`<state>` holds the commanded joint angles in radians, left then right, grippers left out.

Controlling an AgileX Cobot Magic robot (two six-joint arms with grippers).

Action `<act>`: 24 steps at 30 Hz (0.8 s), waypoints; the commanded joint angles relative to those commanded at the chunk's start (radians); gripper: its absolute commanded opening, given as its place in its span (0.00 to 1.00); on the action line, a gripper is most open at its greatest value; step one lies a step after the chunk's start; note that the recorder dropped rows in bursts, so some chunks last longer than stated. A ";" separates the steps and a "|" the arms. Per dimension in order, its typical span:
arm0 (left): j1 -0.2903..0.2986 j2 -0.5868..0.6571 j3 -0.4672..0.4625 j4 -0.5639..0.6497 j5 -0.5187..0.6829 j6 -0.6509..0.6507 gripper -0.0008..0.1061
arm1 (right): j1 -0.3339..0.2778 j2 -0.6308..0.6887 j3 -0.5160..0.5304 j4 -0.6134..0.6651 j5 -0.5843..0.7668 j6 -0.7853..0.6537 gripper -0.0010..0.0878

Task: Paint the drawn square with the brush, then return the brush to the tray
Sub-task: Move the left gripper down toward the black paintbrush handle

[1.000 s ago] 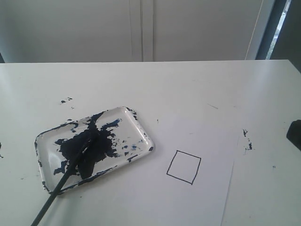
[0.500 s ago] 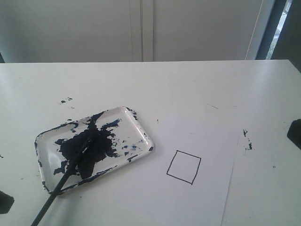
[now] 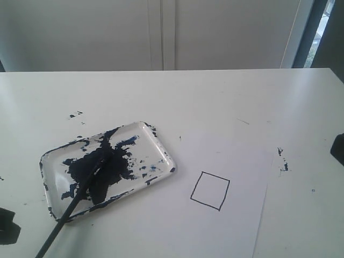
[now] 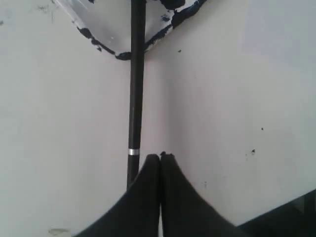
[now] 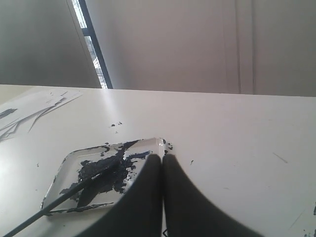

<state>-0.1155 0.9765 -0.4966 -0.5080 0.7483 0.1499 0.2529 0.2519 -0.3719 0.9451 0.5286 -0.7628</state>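
1. You've got a white table [image 3: 215,97] under everything, with dark paint specks [image 3: 75,114] near the tray and more at the paper's right edge.
2. A white paper sheet [image 3: 242,166] lies flat on the table's right half.
3. The tray [image 3: 157,142] sits left of the paper, well apart from the square, with a big dark paint blotch [image 3: 99,169] in its middle.
4. The brush [image 3: 75,201] lies slanted. Its tip is in the blotch, its handle crosses the tray's near rim, and its free end reaches out over the table.
5. The left gripper [image 4: 159,157] has its 2 jaws pressed together with nothing between them. It's over bare table, with the brush handle [image 4: 136,89] just beside 1 finger. You can't tell if they touch.
6. The right gripper [image 5: 162,157] also has its jaws tight together and is empty, up off the table and facing the tray [image 5: 64,168].
7. The drawn square [image 3: 210,190] on the paper is a thin black outline, unpainted inside.
8. View differences:
   - Only the exterior view shows the square. There the 2 grippers are just dark blobs at the left [image 3: 6,226] and right [image 3: 338,148] edges, and you can't read their jaws.
   - Only the left wrist view shows the silver band [image 4: 134,151] on the handle and 1 tray corner [image 4: 98,29].
   - The right wrist view shows most of the tray and the brush [image 5: 64,193].
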 joint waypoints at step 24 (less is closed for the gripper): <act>-0.084 0.020 -0.010 0.059 0.131 0.049 0.01 | 0.000 0.000 0.000 0.000 0.000 0.000 0.01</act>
<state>-0.1996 0.9966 -0.5065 -0.4494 0.8792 0.1988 0.2529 0.2519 -0.3719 0.9451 0.5286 -0.7628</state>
